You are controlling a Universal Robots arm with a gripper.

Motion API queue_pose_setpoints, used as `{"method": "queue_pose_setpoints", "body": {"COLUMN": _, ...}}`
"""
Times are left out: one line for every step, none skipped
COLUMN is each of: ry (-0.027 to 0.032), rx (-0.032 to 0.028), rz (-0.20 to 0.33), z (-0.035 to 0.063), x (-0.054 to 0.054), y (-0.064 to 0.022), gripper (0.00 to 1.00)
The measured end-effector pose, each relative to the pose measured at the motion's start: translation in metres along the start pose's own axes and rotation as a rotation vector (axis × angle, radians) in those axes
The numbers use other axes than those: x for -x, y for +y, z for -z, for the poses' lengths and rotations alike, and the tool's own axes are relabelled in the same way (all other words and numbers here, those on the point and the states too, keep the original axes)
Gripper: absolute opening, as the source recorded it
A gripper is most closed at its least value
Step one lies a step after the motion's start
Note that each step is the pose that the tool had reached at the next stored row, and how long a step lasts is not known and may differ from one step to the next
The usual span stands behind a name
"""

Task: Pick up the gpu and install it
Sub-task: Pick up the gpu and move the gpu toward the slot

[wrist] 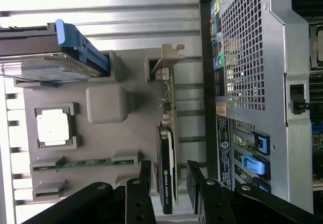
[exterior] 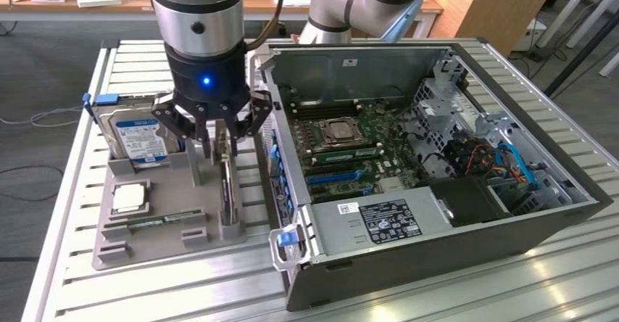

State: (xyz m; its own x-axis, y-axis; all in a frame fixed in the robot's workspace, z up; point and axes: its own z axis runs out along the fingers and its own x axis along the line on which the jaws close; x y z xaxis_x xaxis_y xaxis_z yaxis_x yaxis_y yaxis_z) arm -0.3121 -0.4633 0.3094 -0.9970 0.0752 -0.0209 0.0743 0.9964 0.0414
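The gpu (exterior: 228,195) is seen standing on its long edge in a slot of the grey holder (exterior: 159,253), a little left of centre in the exterior view. Its silver bracket is at the end nearer the hard drive (exterior: 138,139), and its black face is at the other end. It has not been lifted and is not installed.

The end effector (exterior: 219,159) is positioned directly over the card and is partly open. In the wrist view the two black fingers (wrist: 146,181) are placed one on each side of the card's black end. A gap is left on both sides, so nothing is gripped.

The blue-framed hard drive is held upright in the same holder, toward the upper left of the exterior view. A square processor chip (exterior: 130,198) is laid flat below it. A slim green memory stick (exterior: 155,221) is set on edge nearer the lower left.

The open computer case (exterior: 435,260) is placed just beside the holder and takes up the right half of the exterior view. Its motherboard (exterior: 358,155) is exposed, and a labelled power supply (exterior: 382,220) is mounted at the near end. Everything is carried on a slatted metal desk (exterior: 483,293).
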Motion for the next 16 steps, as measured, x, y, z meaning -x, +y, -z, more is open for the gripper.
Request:
{"method": "queue_pose_setpoints", "body": {"ry": 0.0001, "rx": -0.0002, "rz": 0.0, "z": -0.0013, "x": 0.0, "y": -0.0001, "gripper": 0.42}}
{"method": "queue_pose_setpoints", "body": {"ry": 0.0003, "rx": -0.0003, "rz": 0.0, "z": -0.0029, "x": -0.0001, "y": -0.0002, "gripper": 0.42}}
{"method": "queue_pose_setpoints", "body": {"ry": 0.0002, "rx": -0.0002, "rz": 0.0, "z": -0.0045, "x": -0.0001, "y": -0.0003, "gripper": 0.42}}
{"method": "queue_pose_setpoints", "body": {"ry": 0.0002, "rx": -0.0002, "rz": 0.0, "z": -0.0062, "x": -0.0001, "y": -0.0004, "gripper": 0.42}}
{"method": "queue_pose_setpoints", "body": {"ry": 0.0003, "rx": -0.0002, "rz": 0.0, "z": -0.0075, "x": -0.0002, "y": -0.0004, "gripper": 0.42}}
{"method": "queue_pose_setpoints", "body": {"ry": 0.0002, "rx": -0.0002, "rz": 0.0, "z": -0.0084, "x": -0.0002, "y": -0.0005, "gripper": 0.42}}
{"method": "queue_pose_setpoints", "body": {"ry": 0.0004, "rx": -0.0004, "rz": 0.0, "z": -0.0085, "x": -0.0002, "y": -0.0005, "gripper": 0.42}}
{"method": "queue_pose_setpoints", "body": {"ry": 0.0006, "rx": -0.0006, "rz": 0.0, "z": -0.0085, "x": -0.0002, "y": -0.0005, "gripper": 0.42}}
{"method": "queue_pose_setpoints", "body": {"ry": 0.0005, "rx": -0.0006, "rz": 0.0, "z": -0.0085, "x": -0.0002, "y": -0.0005, "gripper": 0.42}}
{"method": "queue_pose_setpoints", "body": {"ry": 0.0003, "rx": -0.0003, "rz": 0.0, "z": -0.0088, "x": -0.0002, "y": -0.0005, "gripper": 0.42}}
{"method": "queue_pose_setpoints", "body": {"ry": 0.0001, "rx": -0.0001, "rz": 0.0, "z": -0.009, "x": 0.0004, "y": -0.0005, "gripper": 0.42}}
{"method": "queue_pose_setpoints", "body": {"ry": 0.0003, "rx": -0.0001, "rz": 0.0, "z": -0.0091, "x": 0.001, "y": -0.0005, "gripper": 0.42}}
{"method": "queue_pose_setpoints", "body": {"ry": 0.0005, "rx": -0.0002, "rz": 0.0, "z": -0.0091, "x": 0.0014, "y": -0.0005, "gripper": 0.42}}
{"method": "queue_pose_setpoints", "body": {"ry": 0.0006, "rx": -0.0002, "rz": 0.0, "z": -0.0093, "x": 0.0015, "y": -0.0005, "gripper": 0.42}}
{"method": "queue_pose_setpoints", "body": {"ry": 0.0006, "rx": -0.0002, "rz": 0.0, "z": -0.0097, "x": 0.0016, "y": -0.0006, "gripper": 0.42}}
{"method": "queue_pose_setpoints", "body": {"ry": 0.0007, "rx": -0.0003, "rz": 0.0, "z": -0.0107, "x": 0.0017, "y": -0.0008, "gripper": 0.42}}
